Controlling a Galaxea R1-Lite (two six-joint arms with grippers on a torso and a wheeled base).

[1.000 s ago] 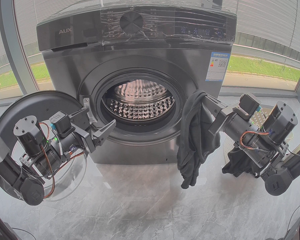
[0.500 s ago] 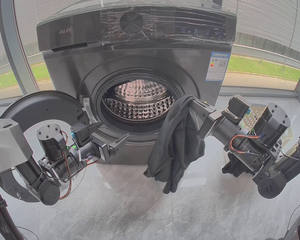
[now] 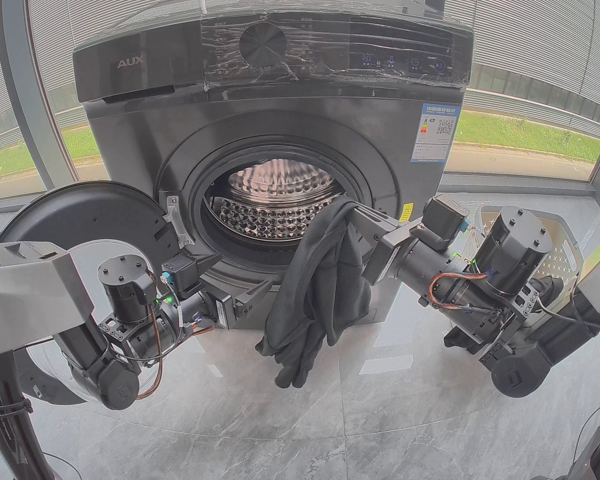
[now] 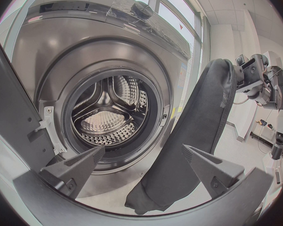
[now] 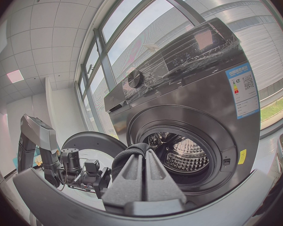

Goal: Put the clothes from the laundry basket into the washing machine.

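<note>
The grey washing machine stands with its round door swung open to the left and its steel drum bare. My right gripper is shut on a dark garment, holding it at the right rim of the opening; the cloth hangs down over the front panel toward the floor. In the right wrist view the shut gripper pinches the garment in front of the drum. My left gripper stands open below the opening, left of the garment, holding nothing.
A white laundry basket sits on the floor to the right, behind my right arm. More dark cloth lies under that arm. Pale tiled floor spreads in front of the machine. Windows stand behind it.
My right gripper has carried the garment leftward from beside the machine to the rim of the opening. My left arm has dropped lower and shifted right, its gripper still open.
</note>
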